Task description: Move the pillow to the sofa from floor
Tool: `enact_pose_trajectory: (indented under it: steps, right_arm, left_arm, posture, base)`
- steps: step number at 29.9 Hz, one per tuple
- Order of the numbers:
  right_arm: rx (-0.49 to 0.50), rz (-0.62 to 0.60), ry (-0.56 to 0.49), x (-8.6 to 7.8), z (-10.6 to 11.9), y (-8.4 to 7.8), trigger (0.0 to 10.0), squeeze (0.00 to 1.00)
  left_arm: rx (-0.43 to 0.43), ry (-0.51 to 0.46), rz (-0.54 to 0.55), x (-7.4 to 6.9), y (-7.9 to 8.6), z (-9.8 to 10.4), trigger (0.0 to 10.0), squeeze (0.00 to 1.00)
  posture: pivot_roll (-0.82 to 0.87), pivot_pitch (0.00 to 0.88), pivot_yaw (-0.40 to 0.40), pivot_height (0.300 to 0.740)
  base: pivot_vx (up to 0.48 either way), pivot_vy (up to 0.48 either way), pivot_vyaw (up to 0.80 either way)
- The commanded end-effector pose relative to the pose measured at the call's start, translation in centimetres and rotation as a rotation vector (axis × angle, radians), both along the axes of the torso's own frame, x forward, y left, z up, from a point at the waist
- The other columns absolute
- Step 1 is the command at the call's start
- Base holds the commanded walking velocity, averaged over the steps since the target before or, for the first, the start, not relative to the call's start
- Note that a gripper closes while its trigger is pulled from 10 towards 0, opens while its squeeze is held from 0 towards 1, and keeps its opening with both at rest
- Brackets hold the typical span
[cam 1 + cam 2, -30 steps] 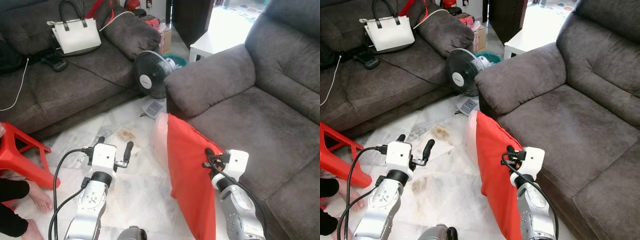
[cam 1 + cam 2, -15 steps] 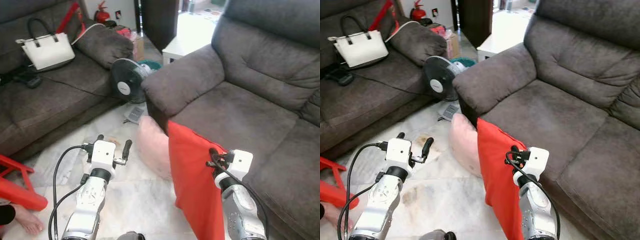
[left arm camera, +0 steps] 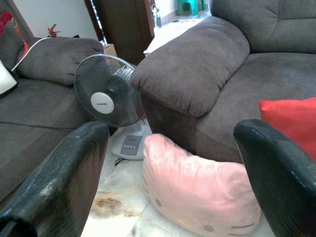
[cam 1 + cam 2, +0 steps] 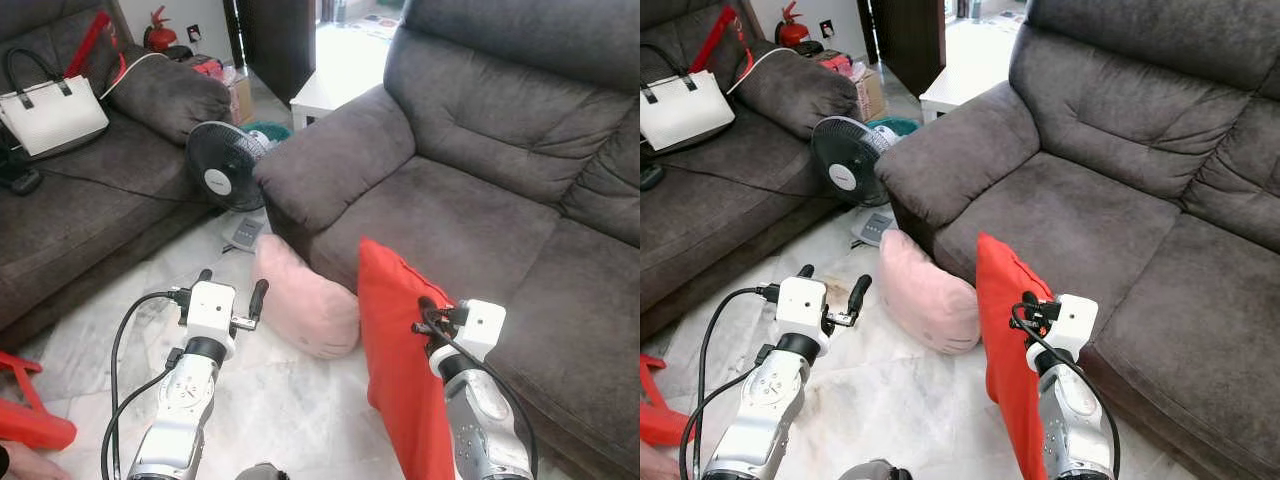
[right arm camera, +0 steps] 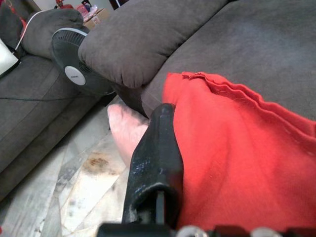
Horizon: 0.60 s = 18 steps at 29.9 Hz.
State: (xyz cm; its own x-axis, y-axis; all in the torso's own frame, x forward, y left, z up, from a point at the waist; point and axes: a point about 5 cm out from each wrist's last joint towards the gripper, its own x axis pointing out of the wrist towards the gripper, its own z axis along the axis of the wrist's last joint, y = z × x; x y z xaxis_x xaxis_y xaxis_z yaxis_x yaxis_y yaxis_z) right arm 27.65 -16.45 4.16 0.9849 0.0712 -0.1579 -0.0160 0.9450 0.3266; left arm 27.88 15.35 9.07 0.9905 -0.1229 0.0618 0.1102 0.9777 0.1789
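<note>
A red pillow [image 4: 400, 350] hangs upright off the floor, with my right gripper [image 4: 428, 318] shut on its edge; in the right wrist view one black finger [image 5: 154, 163] presses against the red cloth [image 5: 237, 158]. It hangs just in front of the dark grey sofa [image 4: 470, 220] seat. A pink pillow [image 4: 300, 305] lies on the marble floor against the sofa's armrest, also seen as the pink pillow [image 3: 197, 190] between my left fingers. My left gripper [image 4: 228, 290] is open and empty, held over the floor to the left of the pink pillow.
A black standing fan [image 4: 222, 172] stands on the floor beside the armrest. A second grey sofa [image 4: 90, 180] at the left holds a white handbag [image 4: 50, 110]. A red plastic stool [image 4: 30, 420] sits at the lower left. A white low table [image 4: 325, 90] stands behind the armrest.
The camera has turned right, bringing more of the right sofa into view. The red pillow stays in my right gripper and now sits closer to the seat. The pink pillow is fully uncovered.
</note>
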Motion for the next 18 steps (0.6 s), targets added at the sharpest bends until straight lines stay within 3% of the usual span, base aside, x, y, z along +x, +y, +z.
enact_pose_trajectory:
  steps: [1, 18]
  right_arm:
    - [-0.011, 0.004, -0.134, 1.35, 2.53, 0.29, 10.0, 0.00]
    - [-0.036, -0.055, -0.107, 1.39, 2.25, -0.54, 10.0, 0.00]
  left_arm:
    - [-0.009, 0.015, 0.007, 0.02, 0.33, -0.24, 10.0, 0.00]
    - [-0.006, 0.011, 0.010, -0.02, 0.28, -0.24, 10.0, 0.00]
  posture:
    - [0.13, 0.020, 0.007, 0.740]
    - [0.13, 0.040, 0.005, 0.740]
  base:
    - [0.000, 0.262, -0.80]
    - [0.000, 0.000, -0.80]
